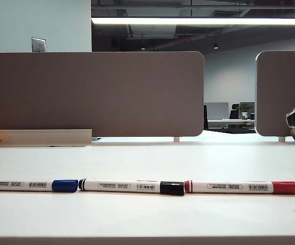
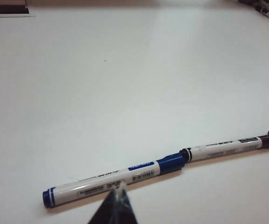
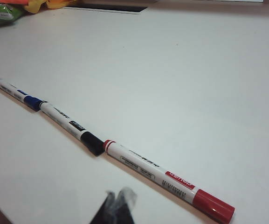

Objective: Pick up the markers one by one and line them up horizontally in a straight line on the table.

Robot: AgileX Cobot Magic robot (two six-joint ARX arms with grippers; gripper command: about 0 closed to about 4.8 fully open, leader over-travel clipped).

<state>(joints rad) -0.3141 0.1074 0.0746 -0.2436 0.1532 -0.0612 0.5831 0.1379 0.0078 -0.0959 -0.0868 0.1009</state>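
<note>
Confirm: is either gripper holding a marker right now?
No. Left gripper and right gripper are both shut on nothing, above the table; blue, black and red markers lie in line.

The left gripper (image 2: 114, 207) shows only as a dark, pointed tip at the edge of its wrist view — its 2 fingers pressed together, shut on nothing. The right gripper (image 3: 116, 207) appears the same way in its own wrist view, fingertips closed and empty. Both hang above the table, touching nothing — neither arm appears in the exterior view.
</note>
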